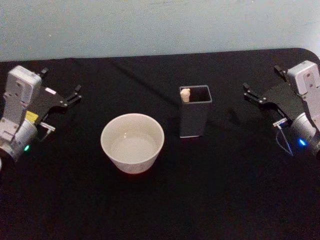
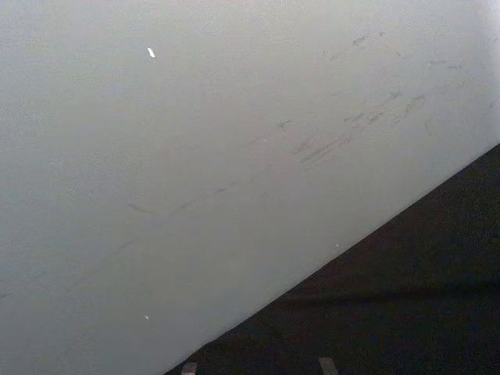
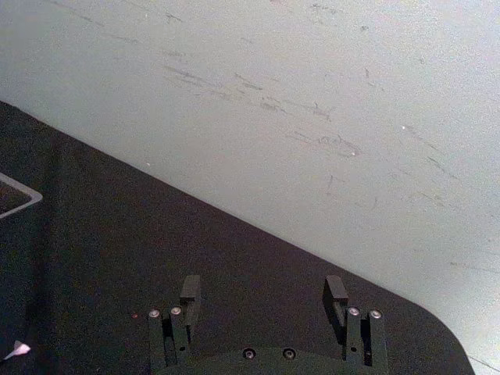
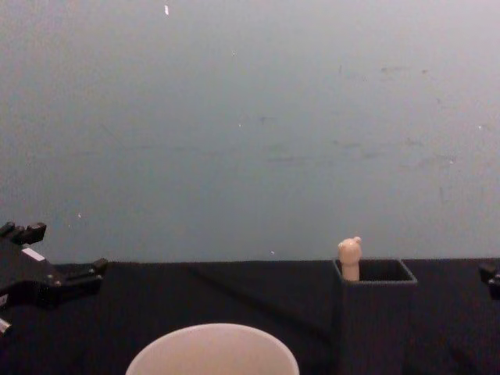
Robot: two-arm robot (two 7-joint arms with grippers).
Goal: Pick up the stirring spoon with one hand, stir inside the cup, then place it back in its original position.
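Beige knob-topped stirring spoon (image 1: 185, 94) stands in dark grey square holder (image 1: 194, 121), 2 o'clock from cream round cup (image 1: 132, 143). Left hand (image 1: 62, 110), 9 o'clock: released. Right hand (image 1: 263, 107), 3 o'clock: released.

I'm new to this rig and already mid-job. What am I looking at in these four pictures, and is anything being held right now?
This is a robot with two arms. The head view looks down on a black table. The chest view looks across the table from lower down. Each wrist view rides on one arm and here mostly faces the pale wall. On the table stand a cream cup and, to its right, a dark square holder. The stirring spoon stands inside the holder, with its beige knob poking out at one corner. The left end effector is at the table's left side and the right end effector at its right. Both are open and hold nothing.
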